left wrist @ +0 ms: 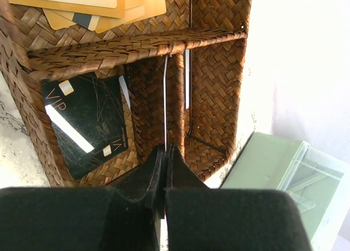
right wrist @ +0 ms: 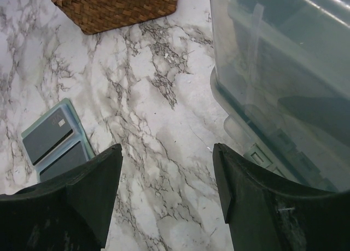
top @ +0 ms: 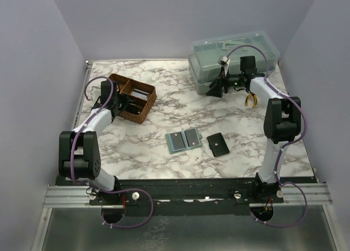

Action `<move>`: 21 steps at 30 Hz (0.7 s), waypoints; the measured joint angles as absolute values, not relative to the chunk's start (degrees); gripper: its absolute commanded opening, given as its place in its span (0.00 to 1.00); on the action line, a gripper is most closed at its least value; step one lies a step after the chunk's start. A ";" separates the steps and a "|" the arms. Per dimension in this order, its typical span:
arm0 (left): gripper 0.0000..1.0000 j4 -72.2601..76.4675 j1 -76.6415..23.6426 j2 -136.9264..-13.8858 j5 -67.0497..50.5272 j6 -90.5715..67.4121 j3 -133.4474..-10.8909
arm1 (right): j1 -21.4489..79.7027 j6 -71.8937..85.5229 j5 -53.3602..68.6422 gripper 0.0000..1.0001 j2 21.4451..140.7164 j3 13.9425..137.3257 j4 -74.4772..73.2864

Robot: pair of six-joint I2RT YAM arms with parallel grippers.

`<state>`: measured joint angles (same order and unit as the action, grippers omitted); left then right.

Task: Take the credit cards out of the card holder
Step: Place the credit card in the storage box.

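The sage green card holder (top: 183,140) lies open and flat mid-table; it also shows in the right wrist view (right wrist: 53,142) with dark panels on both halves. My left gripper (top: 120,100) is over the wicker basket (top: 131,97). In the left wrist view it (left wrist: 165,148) is shut on a thin card (left wrist: 165,98) seen edge-on, held upright inside a basket compartment; its colour cannot be told. My right gripper (top: 221,87) is open and empty (right wrist: 167,152) above bare marble, beside the plastic bins.
A black snap wallet (top: 217,144) lies right of the card holder. The basket holds a black VIP card (left wrist: 87,122) and gold cards (left wrist: 93,2) in separate compartments. Stacked clear plastic bins (top: 232,59) stand at the back right, with yellow-handled pliers (top: 251,99) nearby.
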<state>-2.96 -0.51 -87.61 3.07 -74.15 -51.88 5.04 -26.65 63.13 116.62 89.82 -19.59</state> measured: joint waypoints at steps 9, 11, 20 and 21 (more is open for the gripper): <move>0.09 -10.02 -1.96 -89.45 7.44 -75.02 -56.05 | 5.04 -26.04 63.11 0.73 116.60 89.76 -19.49; 0.14 -10.92 -2.02 -91.09 7.44 -75.20 -56.60 | 5.04 -25.89 63.13 0.73 116.60 89.58 -19.35; 0.39 -13.26 -2.26 -93.30 7.46 -75.42 -57.82 | 5.04 -25.45 63.09 0.73 116.46 88.16 -18.87; 0.39 -13.43 -2.28 -93.19 7.51 -75.46 -57.98 | 5.04 -25.43 63.09 0.73 116.29 87.94 -18.83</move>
